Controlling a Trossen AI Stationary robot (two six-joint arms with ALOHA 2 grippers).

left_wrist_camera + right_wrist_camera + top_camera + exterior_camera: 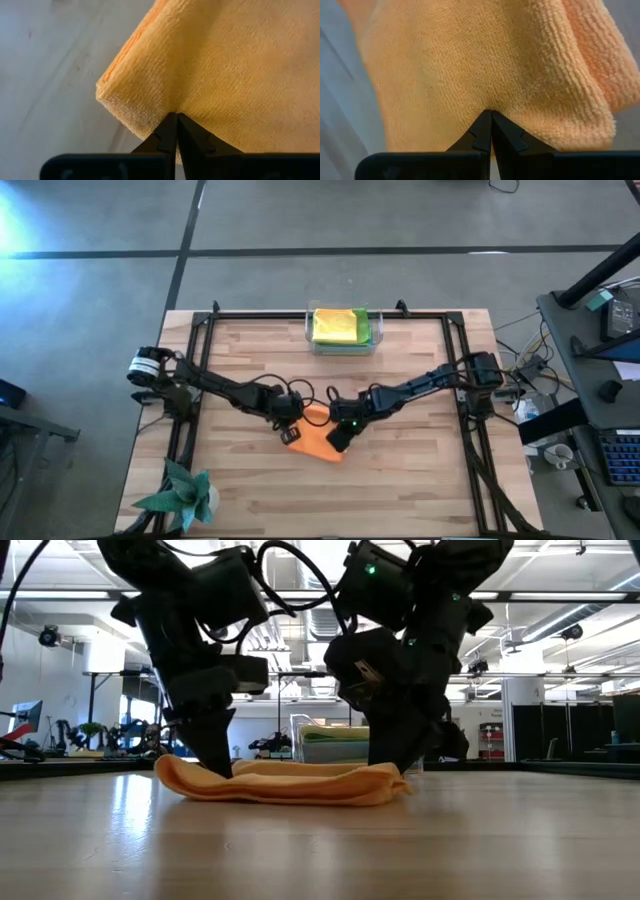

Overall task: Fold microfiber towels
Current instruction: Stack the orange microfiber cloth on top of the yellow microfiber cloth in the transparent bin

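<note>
At the near left corner of the wooden surface (420, 480) stands a green spiky-leaved plant in a white pot, well apart from the work. The left arm reaches in from the left edge toward the middle, and the left gripper (288, 423) stands tip-down on the left end of the orange towel (318, 438). Its jaws are pressed together and pinch the cloth near a folded corner; the left wrist view shows the two dark tips meeting in the orange towel's nap just beside that corner, where stacked layers show at the edge.

The orange towel lies in the middle of the surface, slightly nearer than centre, bunched into a low, folded strip that runs between the two grippers and rests flat on the wood in the low view.

The right gripper (340, 434) comes down on the right end of the same towel, its arm stretching in from the right edge. Its jaws are also pressed together, nipping the cloth.

At the far edge, centred, a clear container (342, 346) holds a stack of towels with a yellow towel (335, 326) on top and a green towel (364, 328) showing beneath it at the right.
</note>
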